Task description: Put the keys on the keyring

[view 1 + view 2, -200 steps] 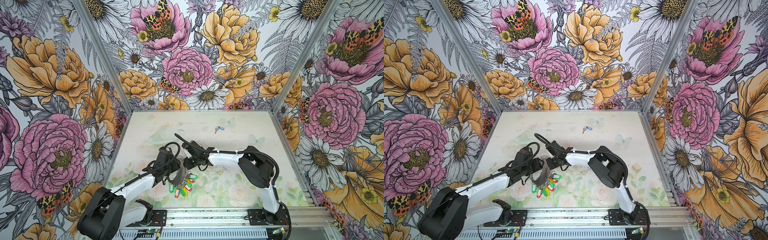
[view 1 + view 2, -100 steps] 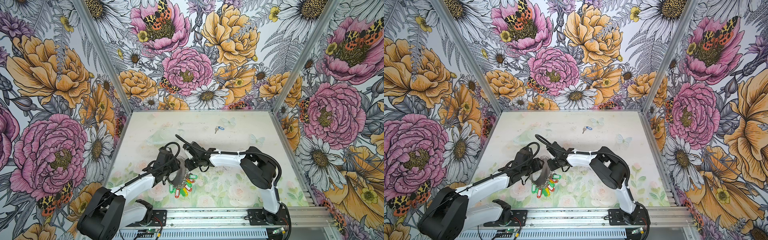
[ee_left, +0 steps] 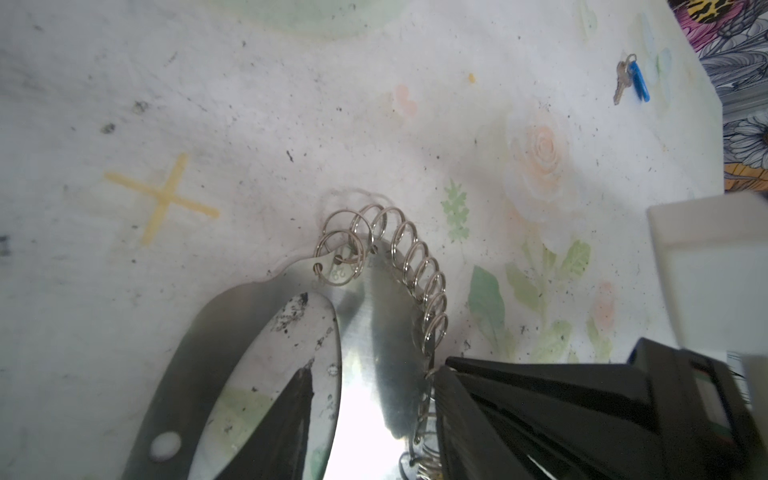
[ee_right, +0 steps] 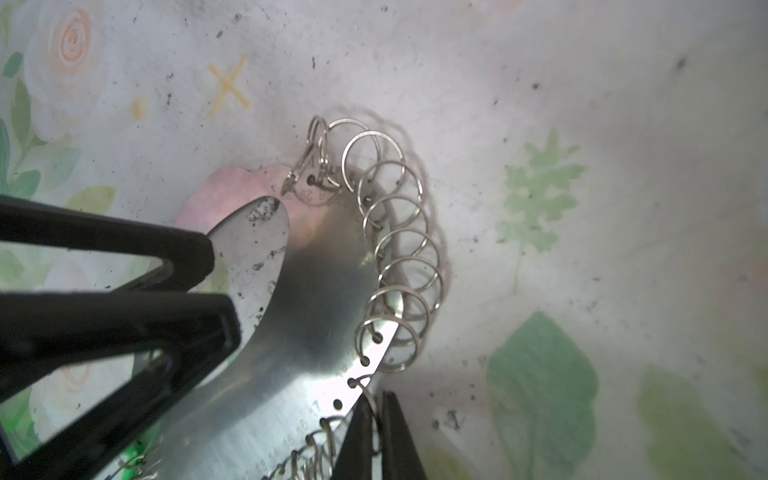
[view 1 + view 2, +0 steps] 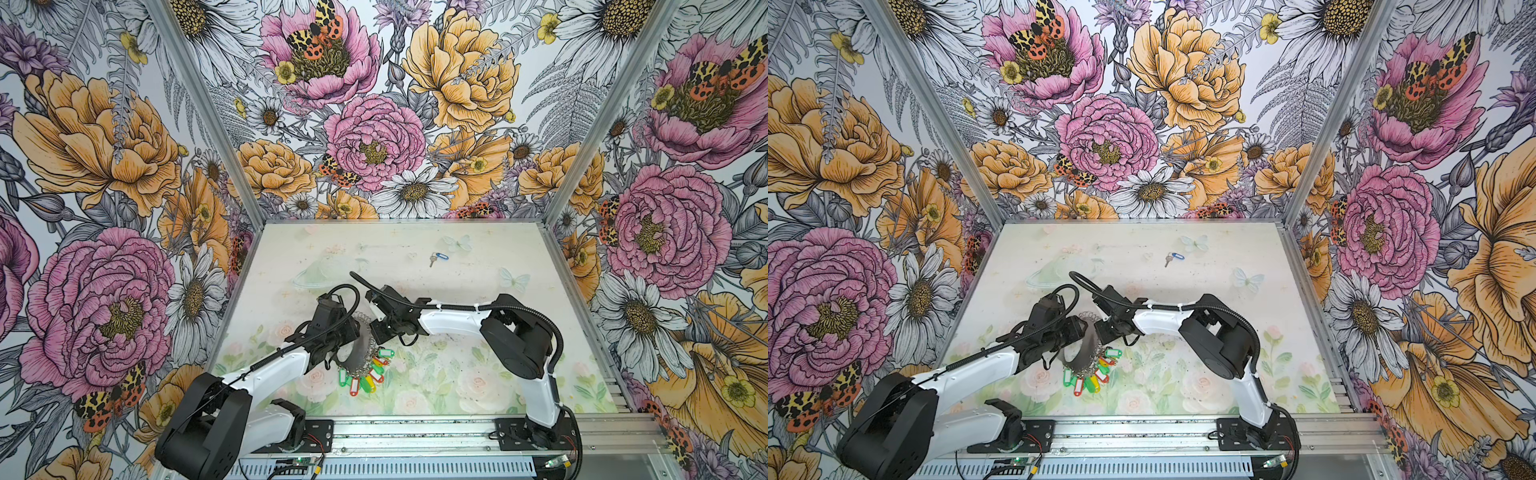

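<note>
Brushed silvery metal, brownish grey in both top views, makes up the keyring (image 5: 362,343). It is a flat oval band with a wide hole, and small holes along its outer edge carry a row of wire rings (image 4: 399,249). It stands tilted up on edge above the table (image 5: 478,374), near the front middle. A bunch of green, red and yellow tags (image 5: 365,376) is spread at its lower end. The keys (image 5: 438,258), a small silver key on a blue tag, lie flat far back on the table, well apart from both grippers.

The left arm (image 5: 274,370) reaches in from the front left. The left gripper (image 4: 220,289) holds the band with its jaws about half apart, and one of its fingers (image 3: 291,415) shows through the hole. The right arm (image 5: 449,322) stretches low across from the right. The right gripper (image 4: 379,436) is closed tight, pinching one wire ring (image 4: 376,409) at the band's edge.

Stamped numbers run along the band's edge. In the right wrist view, 15, 16 and 17 can be read near the right gripper. What look like 28 and 29 sit near the band's end.
</note>
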Robot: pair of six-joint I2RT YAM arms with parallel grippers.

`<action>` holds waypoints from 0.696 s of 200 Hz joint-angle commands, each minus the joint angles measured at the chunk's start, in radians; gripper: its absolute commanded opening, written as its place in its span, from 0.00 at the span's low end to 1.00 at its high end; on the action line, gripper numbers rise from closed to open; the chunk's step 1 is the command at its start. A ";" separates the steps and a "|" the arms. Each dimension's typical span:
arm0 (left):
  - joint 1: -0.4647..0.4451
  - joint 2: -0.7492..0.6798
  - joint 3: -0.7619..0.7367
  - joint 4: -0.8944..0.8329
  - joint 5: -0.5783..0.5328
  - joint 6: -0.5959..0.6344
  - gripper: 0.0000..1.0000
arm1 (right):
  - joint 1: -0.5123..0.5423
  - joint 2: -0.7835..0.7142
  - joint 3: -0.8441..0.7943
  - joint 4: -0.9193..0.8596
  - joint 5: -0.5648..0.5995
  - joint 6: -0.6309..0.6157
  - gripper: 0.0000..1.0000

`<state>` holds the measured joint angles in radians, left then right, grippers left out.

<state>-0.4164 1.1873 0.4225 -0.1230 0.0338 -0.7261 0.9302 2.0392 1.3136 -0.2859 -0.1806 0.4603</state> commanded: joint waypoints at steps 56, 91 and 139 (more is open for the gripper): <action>0.012 -0.075 0.015 0.067 0.094 0.129 0.51 | 0.004 -0.187 -0.068 0.004 0.083 -0.072 0.00; -0.025 -0.147 -0.007 0.186 0.158 0.187 0.52 | 0.001 -0.281 -0.113 0.013 0.099 -0.148 0.00; -0.149 -0.250 -0.071 0.390 0.214 0.381 0.51 | -0.034 -0.491 -0.272 0.136 0.044 -0.271 0.00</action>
<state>-0.5156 0.9836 0.3931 0.1123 0.1844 -0.4831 0.9230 1.6566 1.1065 -0.2695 -0.1074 0.2726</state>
